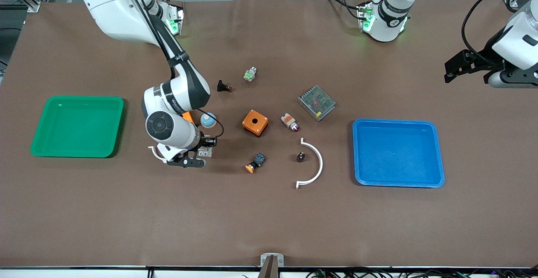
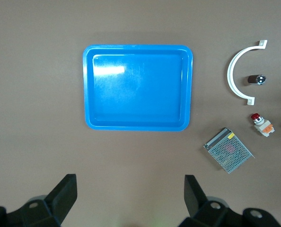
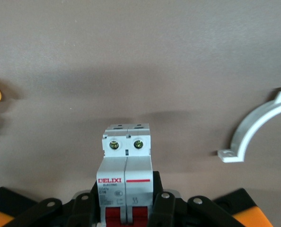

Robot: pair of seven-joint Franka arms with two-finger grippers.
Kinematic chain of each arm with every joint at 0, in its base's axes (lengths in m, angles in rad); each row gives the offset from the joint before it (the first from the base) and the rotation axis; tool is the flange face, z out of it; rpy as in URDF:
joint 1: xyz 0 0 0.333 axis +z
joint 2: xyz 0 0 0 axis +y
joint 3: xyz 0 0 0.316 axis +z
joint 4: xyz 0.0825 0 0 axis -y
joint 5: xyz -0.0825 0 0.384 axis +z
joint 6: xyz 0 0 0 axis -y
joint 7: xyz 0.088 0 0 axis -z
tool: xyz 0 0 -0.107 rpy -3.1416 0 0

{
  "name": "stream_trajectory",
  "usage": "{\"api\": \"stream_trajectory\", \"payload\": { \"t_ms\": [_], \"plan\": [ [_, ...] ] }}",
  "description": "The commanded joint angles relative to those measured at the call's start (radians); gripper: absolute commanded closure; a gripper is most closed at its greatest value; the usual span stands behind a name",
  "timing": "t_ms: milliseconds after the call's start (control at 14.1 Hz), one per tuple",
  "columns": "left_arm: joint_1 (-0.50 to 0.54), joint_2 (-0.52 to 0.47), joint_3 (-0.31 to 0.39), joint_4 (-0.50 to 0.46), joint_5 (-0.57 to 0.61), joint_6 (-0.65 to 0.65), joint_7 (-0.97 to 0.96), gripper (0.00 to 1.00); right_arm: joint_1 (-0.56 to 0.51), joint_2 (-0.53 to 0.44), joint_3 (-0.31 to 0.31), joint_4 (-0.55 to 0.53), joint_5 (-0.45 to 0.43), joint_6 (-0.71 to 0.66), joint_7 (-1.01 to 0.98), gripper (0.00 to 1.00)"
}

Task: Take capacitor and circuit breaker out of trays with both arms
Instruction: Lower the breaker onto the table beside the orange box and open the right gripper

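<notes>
The breaker (image 3: pixel 126 165), a grey-white block with red levers, is held in my right gripper (image 1: pixel 201 153), which is shut on it low over the table, between the green tray and the orange-capped button. The breaker also shows in the front view (image 1: pixel 204 153). The capacitor (image 1: pixel 301 157), a tiny black cylinder, stands on the table inside a white curved bracket (image 1: pixel 316 166); it also shows in the left wrist view (image 2: pixel 256 79). My left gripper (image 1: pixel 452 74) is open and empty, high over the left arm's end of the table; the left wrist view shows it (image 2: pixel 130 194) over bare table by the blue tray.
A green tray (image 1: pixel 77 99) lies toward the right arm's end, a blue tray (image 1: pixel 395 121) toward the left arm's end. Between them lie an orange box (image 1: pixel 255 122), a mesh power supply (image 1: pixel 316 102), a white-and-orange red-tipped part (image 1: pixel 290 121), an orange-capped button (image 1: pixel 255 162) and a black red-tipped part (image 1: pixel 222 86).
</notes>
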Motion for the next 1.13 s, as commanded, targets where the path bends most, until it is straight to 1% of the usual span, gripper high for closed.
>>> {"api": "stream_trajectory", "payload": {
  "t_ms": [0,355,426,496,567,638,709,851,993,1064],
  "plan": [
    [0.016,-0.034,-0.014,-0.015,0.001,-0.013,-0.011,0.00,0.038,0.037,-0.013,0.011,0.022,0.039,0.006,0.70],
    [0.018,-0.033,-0.013,-0.014,0.001,-0.019,-0.010,0.00,0.040,0.051,-0.014,0.011,0.022,0.040,0.006,0.69],
    [0.018,-0.023,-0.013,-0.011,0.003,-0.017,-0.010,0.00,0.040,0.051,-0.014,0.011,0.022,0.034,0.006,0.62],
    [0.016,-0.020,-0.013,-0.011,0.004,-0.016,-0.010,0.00,0.039,0.046,-0.014,0.011,0.022,0.025,0.006,0.24],
    [0.016,-0.016,-0.013,-0.012,0.010,-0.014,-0.010,0.00,0.037,0.045,-0.016,0.010,0.021,0.022,0.003,0.01],
    [0.016,-0.007,-0.013,-0.011,0.015,-0.011,-0.010,0.00,0.034,0.028,-0.016,0.008,0.019,-0.009,0.002,0.00],
    [0.016,-0.005,-0.013,-0.009,0.027,-0.005,-0.010,0.00,0.031,-0.018,-0.020,0.010,0.015,-0.086,0.003,0.00],
    [0.013,-0.005,-0.013,-0.005,0.036,-0.002,-0.010,0.00,0.010,-0.137,-0.024,0.007,0.010,-0.231,-0.005,0.00],
    [0.010,-0.005,-0.014,-0.003,0.038,0.000,-0.011,0.00,-0.043,-0.269,-0.024,0.007,0.009,-0.411,-0.012,0.00],
    [0.008,-0.005,-0.014,-0.003,0.038,0.000,-0.011,0.00,-0.062,-0.322,-0.024,0.001,0.009,-0.475,-0.014,0.00]
  ]
}}
